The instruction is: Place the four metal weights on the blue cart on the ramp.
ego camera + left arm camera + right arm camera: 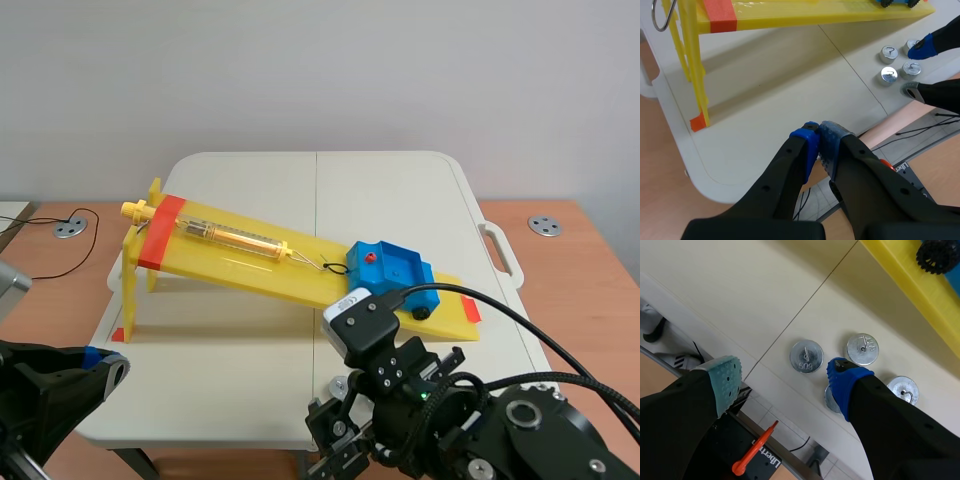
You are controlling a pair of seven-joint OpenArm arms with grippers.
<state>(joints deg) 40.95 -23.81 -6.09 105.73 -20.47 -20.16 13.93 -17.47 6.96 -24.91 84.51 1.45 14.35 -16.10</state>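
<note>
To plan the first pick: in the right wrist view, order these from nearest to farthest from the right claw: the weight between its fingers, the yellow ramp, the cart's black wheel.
1. Weight: between the fingers of the right claw.
2. Yellow ramp: further ahead of the claw.
3. Black wheel: on the ramp, farthest ahead.

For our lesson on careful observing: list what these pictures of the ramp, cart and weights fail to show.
Right wrist view: the blue pad of the right claw covers most of one metal weight.
Right wrist view: the picture's edge cuts off most of the blue cart.
Scene view: the right arm hides most of the metal weights.
</note>
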